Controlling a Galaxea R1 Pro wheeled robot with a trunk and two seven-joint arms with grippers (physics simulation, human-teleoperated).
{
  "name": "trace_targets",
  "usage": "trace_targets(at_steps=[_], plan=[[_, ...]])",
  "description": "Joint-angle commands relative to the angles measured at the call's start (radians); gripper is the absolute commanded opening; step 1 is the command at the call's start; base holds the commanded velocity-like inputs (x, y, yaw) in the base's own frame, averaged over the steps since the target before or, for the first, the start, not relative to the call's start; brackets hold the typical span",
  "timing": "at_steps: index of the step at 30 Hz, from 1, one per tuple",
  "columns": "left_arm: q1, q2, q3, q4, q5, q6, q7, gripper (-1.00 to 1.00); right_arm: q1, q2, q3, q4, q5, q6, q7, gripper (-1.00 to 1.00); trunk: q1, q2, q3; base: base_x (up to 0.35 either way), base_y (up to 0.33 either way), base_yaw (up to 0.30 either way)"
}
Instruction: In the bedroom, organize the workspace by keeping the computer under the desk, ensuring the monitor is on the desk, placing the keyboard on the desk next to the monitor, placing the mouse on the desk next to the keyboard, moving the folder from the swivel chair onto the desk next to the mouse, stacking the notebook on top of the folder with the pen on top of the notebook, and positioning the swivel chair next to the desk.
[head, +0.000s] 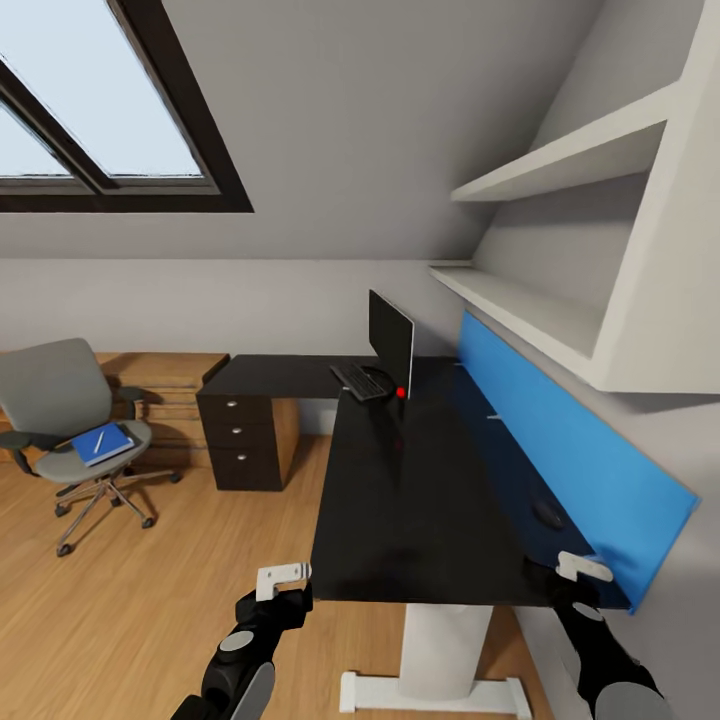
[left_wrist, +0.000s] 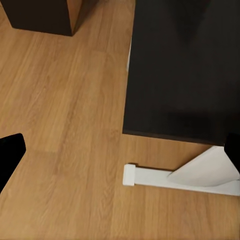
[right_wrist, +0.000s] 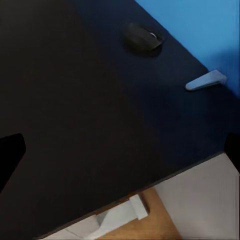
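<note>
An attic bedroom: grey walls, a sloped ceiling with one dark-framed skylight (head: 100, 110), light wood plank floor (head: 150, 600), and two white shelves (head: 560, 160) above a bright blue wall panel (head: 590, 450). The glossy black L-shaped table (head: 420, 490) runs along the right-hand wall and turns left at the far corner, where a black drawer unit (head: 238, 438) with round silver knobs stands under it; a white leg and foot (head: 440, 660) carry the near end.

At the far corner stands one monitor (head: 391, 340), seen nearly edge-on, with one keyboard (head: 358, 381) lying just beside its stand. One small black mouse (right_wrist: 143, 38) lies on the table near the blue panel, ahead of the right pincer (head: 583, 568), which hangs over the table's near right corner. The left pincer (head: 281, 576) hovers above the floor just off the table's near left corner.

Well apart to the left, one grey swivel chair (head: 60, 400) stands on the floor before a low wooden cabinet (head: 165, 385); on its seat lies one blue folder (head: 103, 443) with one pen (head: 99, 441) on top.

Both pincers look spread, their dark fingertips (right_wrist: 10, 152) at opposite edges of each wrist view.
</note>
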Motion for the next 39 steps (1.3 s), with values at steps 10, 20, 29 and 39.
trace_targets(at_steps=[10, 20, 29, 39], plan=[[-0.001, -0.001, -0.006, -0.001, 0.010, 0.002, 0.011, 1.00, -0.108, -0.065, -0.004, 0.244, 0.011, -0.117, -0.023, 1.00, 0.001, -0.002, -0.002, 0.202, 0.000, 0.000], [-0.001, 0.000, -0.024, -0.001, 0.009, 0.002, 0.012, 1.00, -0.115, -0.070, -0.003, 0.283, 0.016, -0.138, -0.025, 1.00, 0.001, -0.002, -0.002, 0.201, -0.001, 0.000], [-0.001, 0.000, -0.026, -0.001, 0.008, 0.002, 0.011, 1.00, -0.138, -0.122, -0.003, 0.272, 0.009, 0.081, -0.032, 1.00, 0.001, -0.002, -0.002, 0.220, -0.097, 0.000], [-0.001, -0.002, -0.026, -0.017, 0.011, 0.005, 0.007, 1.00, -0.140, -0.132, -0.003, 0.267, 0.008, 0.087, -0.033, 1.00, 0.001, -0.002, -0.002, 0.075, -0.053, 0.000]])
